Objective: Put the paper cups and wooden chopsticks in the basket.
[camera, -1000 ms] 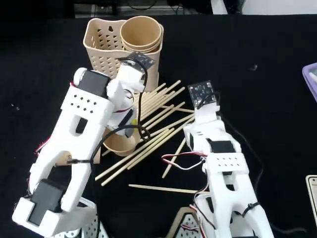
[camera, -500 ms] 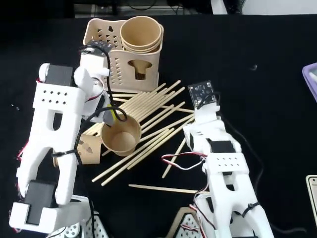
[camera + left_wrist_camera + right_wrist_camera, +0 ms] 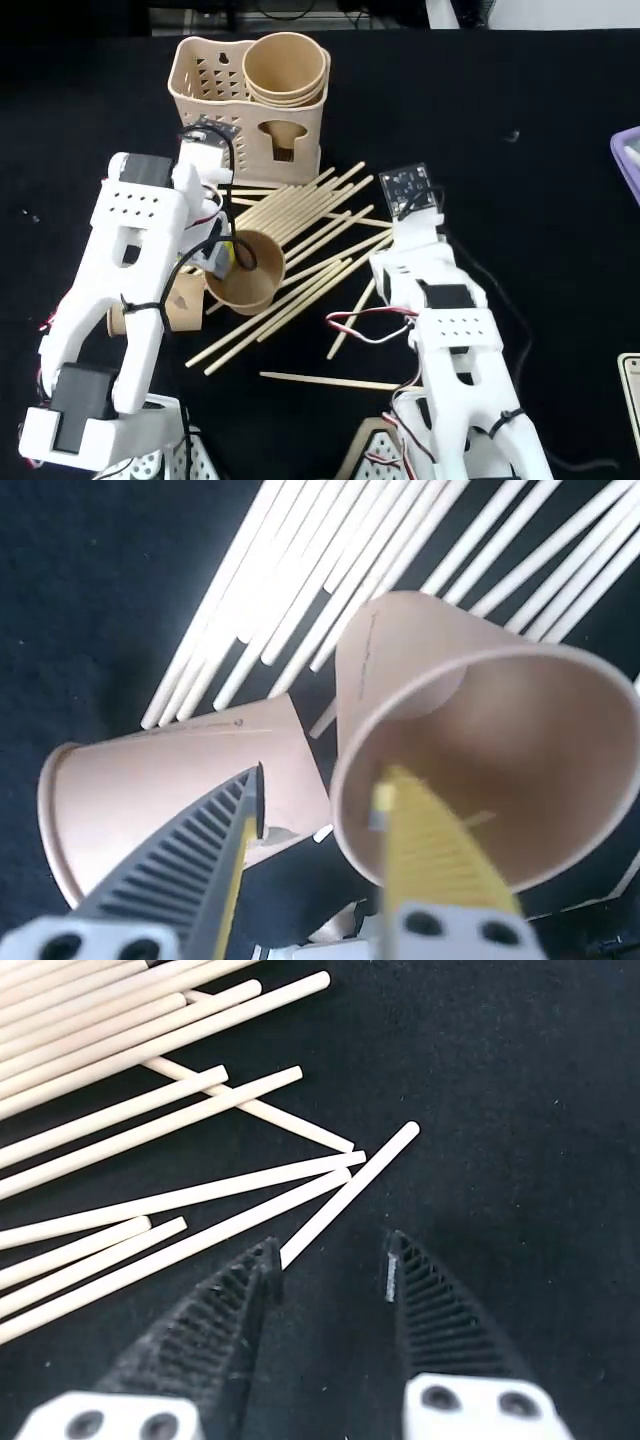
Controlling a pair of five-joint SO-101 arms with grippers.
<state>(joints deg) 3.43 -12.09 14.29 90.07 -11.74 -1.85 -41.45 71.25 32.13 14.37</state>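
My L gripper (image 3: 318,785) is still open around a paper cup's (image 3: 470,730) rim, one finger inside, over the chopsticks (image 3: 310,215) near the basket (image 3: 215,95). A 2nd cup (image 3: 170,780) lies on its side just beside. R gripper (image 3: 330,1252): jaws apart, over stick ends.

Looked like a robotics lab: black-draped worktop (image 3: 540,120), white left arm (image 3: 130,250) and right arm (image 3: 450,340) set side by side, servo wires (image 3: 365,325) hanging loose and exposed.
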